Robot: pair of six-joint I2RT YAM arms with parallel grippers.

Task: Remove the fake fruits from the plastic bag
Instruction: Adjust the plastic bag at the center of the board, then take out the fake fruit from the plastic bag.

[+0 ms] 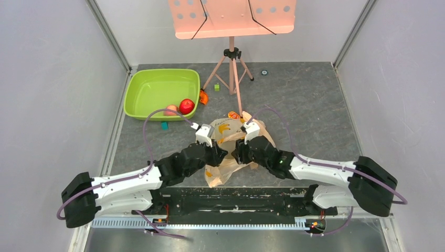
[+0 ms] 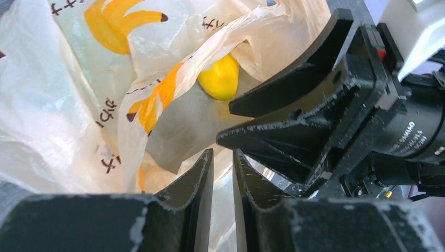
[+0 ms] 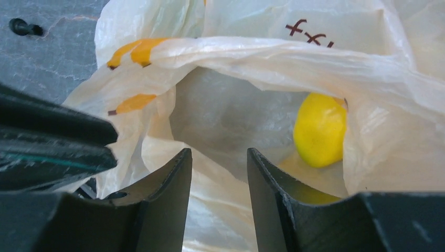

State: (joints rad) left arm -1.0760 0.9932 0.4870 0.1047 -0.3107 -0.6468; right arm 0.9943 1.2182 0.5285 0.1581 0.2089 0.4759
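Left gripper (image 2: 223, 153): clenched to a slit, film from the rim of the bag (image 2: 52, 105) pinched between. Right gripper (image 3: 219, 152): fingers part-way apart, film running through; whether it grips, cannot tell. Purpose, judged: the pair spread the mouth so the contents show. Yellow fruit (image 3: 319, 130): inside the bag, beyond and to the right of the right gripper, untouched. Apple (image 1: 186, 106), peach (image 1: 171, 109): in green tub (image 1: 157, 86), well apart across the counter (image 1: 315, 105)

Grey walls (image 1: 52, 79) flank a dark mottled tabletop (image 1: 309, 100), pink stand (image 1: 231, 23) behind.
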